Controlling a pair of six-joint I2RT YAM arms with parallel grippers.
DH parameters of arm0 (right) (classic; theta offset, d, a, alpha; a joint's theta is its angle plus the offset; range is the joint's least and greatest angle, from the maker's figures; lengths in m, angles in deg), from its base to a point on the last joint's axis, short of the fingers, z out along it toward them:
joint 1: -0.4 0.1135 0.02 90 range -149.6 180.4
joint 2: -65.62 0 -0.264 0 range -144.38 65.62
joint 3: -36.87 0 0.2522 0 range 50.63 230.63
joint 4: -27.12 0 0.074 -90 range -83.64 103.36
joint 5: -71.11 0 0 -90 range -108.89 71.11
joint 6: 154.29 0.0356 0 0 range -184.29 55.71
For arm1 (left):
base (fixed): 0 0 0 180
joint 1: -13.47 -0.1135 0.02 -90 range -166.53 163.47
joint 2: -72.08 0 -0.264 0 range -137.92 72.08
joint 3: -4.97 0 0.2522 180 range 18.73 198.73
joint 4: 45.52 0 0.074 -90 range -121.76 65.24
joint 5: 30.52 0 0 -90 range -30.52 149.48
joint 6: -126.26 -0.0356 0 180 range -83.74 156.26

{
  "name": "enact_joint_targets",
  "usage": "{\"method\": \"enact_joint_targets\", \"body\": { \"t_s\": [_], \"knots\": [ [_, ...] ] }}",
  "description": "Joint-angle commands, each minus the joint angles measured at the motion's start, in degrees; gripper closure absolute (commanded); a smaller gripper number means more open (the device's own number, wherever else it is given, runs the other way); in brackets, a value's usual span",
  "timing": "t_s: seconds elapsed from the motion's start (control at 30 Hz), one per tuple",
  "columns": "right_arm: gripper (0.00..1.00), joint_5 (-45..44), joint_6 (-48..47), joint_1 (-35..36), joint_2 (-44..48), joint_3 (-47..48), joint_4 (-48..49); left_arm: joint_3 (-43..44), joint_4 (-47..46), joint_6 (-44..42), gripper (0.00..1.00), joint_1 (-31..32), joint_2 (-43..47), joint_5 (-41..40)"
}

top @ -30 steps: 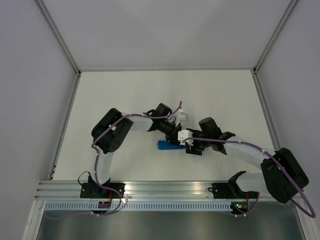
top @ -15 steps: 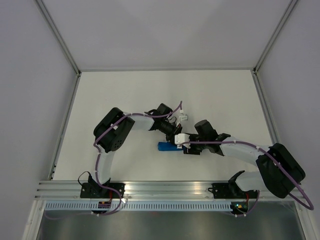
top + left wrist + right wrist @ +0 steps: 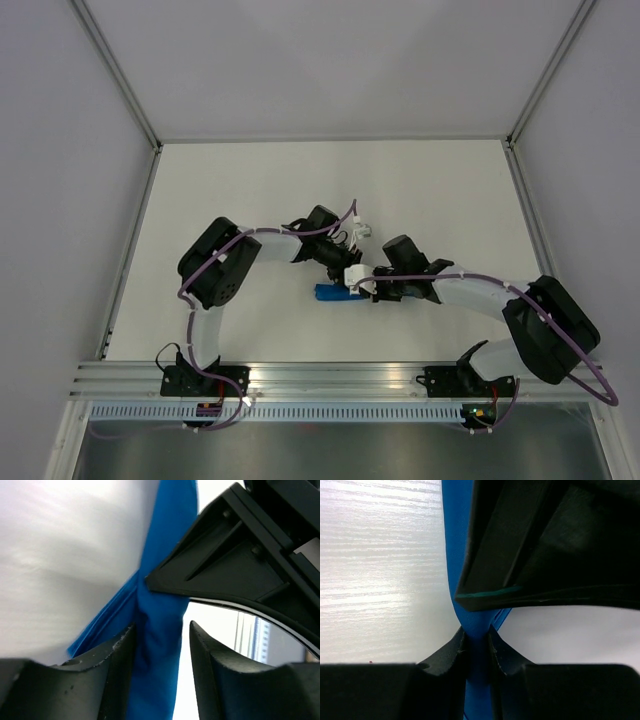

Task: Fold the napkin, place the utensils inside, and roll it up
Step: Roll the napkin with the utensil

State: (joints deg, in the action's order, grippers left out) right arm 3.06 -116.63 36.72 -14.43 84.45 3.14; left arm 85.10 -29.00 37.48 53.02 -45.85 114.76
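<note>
The napkin (image 3: 332, 292) is a short bright blue roll lying on the white table between my two grippers. In the left wrist view the napkin (image 3: 160, 645) runs up between my left gripper's (image 3: 161, 630) fingers; one finger touches the cloth and a strip of table shows beside the other, so it is open. My right gripper (image 3: 476, 632) is shut on the napkin (image 3: 455, 540), pinching the blue roll thin between its pads. From above, the left gripper (image 3: 345, 270) and right gripper (image 3: 362, 288) meet at the roll's middle. No utensils are in view.
The white table (image 3: 250, 190) is boxed in by grey walls on the left, back and right. An aluminium rail (image 3: 330, 375) carrying both arm bases runs along the near edge. Each gripper's black body fills the upper part of the other's wrist view.
My right gripper has lowered onto the roll and closed on it. My left gripper's jaws have opened wider. The napkin roll itself has stayed put.
</note>
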Motion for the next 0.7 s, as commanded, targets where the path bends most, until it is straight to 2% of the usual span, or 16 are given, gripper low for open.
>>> {"method": "enact_joint_targets", "body": {
  "t_s": [0.0,0.2,0.27,0.3,0.37,0.67],
  "knots": [
    [0.83,1.16,-0.83,0.16,-2.47,2.29,-8.31,-3.16,-6.43,3.35,0.47,-1.93,5.15,-9.05],
    [0.85,4.41,-1.63,-0.45,-5.90,6.95,-15.17,-9.84,-14.09,5.38,0.48,-3.95,15.26,-18.18],
    [0.85,5.55,-2.15,-0.98,-7.48,9.06,-17.11,-12.65,-16.38,5.64,0.48,-3.95,18.85,-23.80],
    [0.85,6.77,-3.72,-1.85,-10.53,12.72,-21.64,-16.58,-21.35,6.16,0.48,-4.04,22.70,-30.61],
    [0.86,8.01,-4.26,-2.04,-11.52,13.80,-24.38,-19.51,-22.62,6.60,0.48,-4.04,25.28,-32.33],
    [0.85,13.72,-11.02,-8.01,-25.49,29.88,-41.53,-35.68,-35.26,5.12,0.50,-2.46,37.32,-43.07]
  ]
}}
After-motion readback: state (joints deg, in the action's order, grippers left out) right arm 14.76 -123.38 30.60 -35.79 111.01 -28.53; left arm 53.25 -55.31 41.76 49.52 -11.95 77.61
